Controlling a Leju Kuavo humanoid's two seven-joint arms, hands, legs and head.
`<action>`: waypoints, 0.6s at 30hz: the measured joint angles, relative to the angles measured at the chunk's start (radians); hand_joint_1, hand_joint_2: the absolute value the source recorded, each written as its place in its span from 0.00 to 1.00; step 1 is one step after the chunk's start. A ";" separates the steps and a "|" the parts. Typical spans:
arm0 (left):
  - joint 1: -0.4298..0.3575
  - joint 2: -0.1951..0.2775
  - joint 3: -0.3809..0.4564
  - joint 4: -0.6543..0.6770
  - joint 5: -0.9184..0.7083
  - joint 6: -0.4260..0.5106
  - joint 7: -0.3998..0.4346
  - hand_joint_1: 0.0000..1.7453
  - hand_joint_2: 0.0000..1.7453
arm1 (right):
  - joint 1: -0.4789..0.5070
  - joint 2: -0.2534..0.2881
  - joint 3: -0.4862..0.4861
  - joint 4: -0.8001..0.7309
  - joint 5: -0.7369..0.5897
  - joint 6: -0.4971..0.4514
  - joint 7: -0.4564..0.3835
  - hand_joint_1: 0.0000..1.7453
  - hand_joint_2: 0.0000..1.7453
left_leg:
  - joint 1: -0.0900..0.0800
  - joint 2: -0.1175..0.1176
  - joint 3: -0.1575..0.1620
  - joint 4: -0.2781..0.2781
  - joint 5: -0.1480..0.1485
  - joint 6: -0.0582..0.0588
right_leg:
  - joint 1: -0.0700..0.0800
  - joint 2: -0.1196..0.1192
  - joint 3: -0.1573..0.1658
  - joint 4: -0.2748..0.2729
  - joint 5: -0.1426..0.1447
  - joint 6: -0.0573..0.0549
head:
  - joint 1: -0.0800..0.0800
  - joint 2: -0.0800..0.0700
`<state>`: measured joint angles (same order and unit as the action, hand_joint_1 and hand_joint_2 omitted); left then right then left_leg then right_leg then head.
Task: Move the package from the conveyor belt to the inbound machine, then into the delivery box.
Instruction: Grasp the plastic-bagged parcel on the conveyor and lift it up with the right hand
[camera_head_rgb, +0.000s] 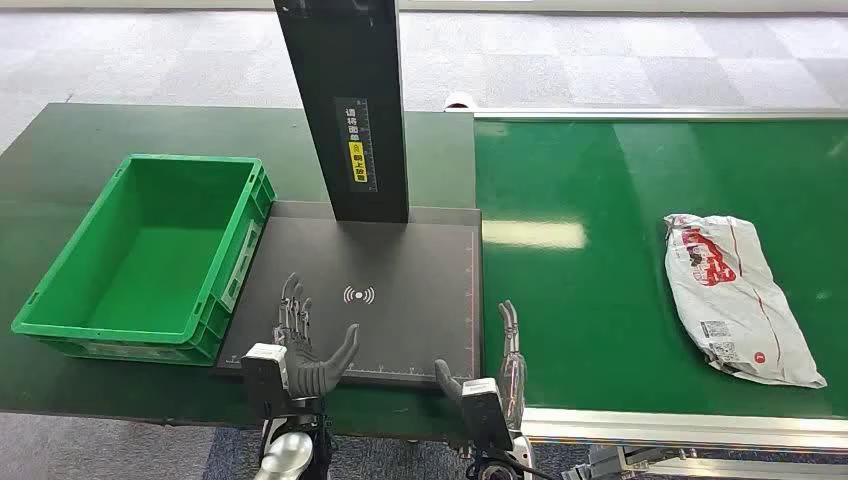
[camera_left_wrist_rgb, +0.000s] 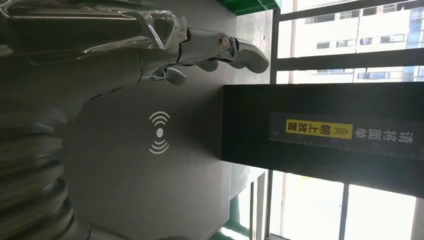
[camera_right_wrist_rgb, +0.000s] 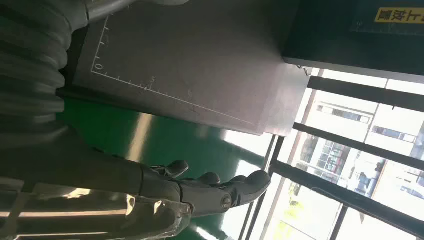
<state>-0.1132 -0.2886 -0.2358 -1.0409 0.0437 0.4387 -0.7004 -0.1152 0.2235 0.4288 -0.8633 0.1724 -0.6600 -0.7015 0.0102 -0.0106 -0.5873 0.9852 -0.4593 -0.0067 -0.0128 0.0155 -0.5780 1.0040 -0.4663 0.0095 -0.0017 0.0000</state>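
Dark green counter (camera_head_rgb: 60, 150) carries an empty green box (camera_head_rgb: 150, 255) far left. Next, left hand (camera_head_rgb: 305, 345) over the black scanner pad (camera_head_rgb: 400, 270), fingers spread, holding nothing. Right hand (camera_head_rgb: 500, 365) at the pad's edge, likewise. Package (camera_head_rgb: 738, 298) lies far right on the conveyor belt (camera_head_rgb: 600, 200).

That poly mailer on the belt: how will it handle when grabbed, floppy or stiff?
Probably floppy: the package is a wrinkled soft bag lying flat on the conveyor belt, so it may sag from a one-sided grip. The glossy film looks slippery. It seems unlikely to roll or tip.
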 joint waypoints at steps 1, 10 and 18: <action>0.000 0.000 0.000 -0.001 0.000 0.000 0.000 0.00 1.00 | 0.000 0.000 0.000 0.000 0.000 0.000 0.000 0.00 1.00 | 0.000 0.000 0.000 0.000 0.000 0.000 | 0.000 0.000 0.000 0.000 0.000 0.000 | 0.000 0.000; 0.001 0.000 0.000 -0.004 0.011 -0.002 0.000 0.00 1.00 | 0.000 0.000 0.000 0.000 0.000 0.000 0.000 0.00 1.00 | 0.000 0.000 0.000 0.000 0.000 0.000 | 0.000 0.000 0.000 0.000 0.000 0.000 | 0.000 0.000; 0.001 0.000 0.000 -0.004 0.010 -0.006 0.000 0.00 1.00 | 0.000 0.000 0.001 0.000 -0.002 0.000 0.000 0.00 1.00 | 0.000 0.000 0.000 0.000 0.000 0.000 | 0.000 0.000 0.000 0.000 0.000 0.000 | 0.000 0.000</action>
<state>-0.1123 -0.2884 -0.2361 -1.0449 0.0537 0.4326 -0.7004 -0.1151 0.2235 0.4295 -0.8629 0.1703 -0.6600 -0.7015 0.0102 -0.0106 -0.5873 0.9852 -0.4593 -0.0067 -0.0128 0.0155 -0.5780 1.0040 -0.4663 0.0095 -0.0015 0.0000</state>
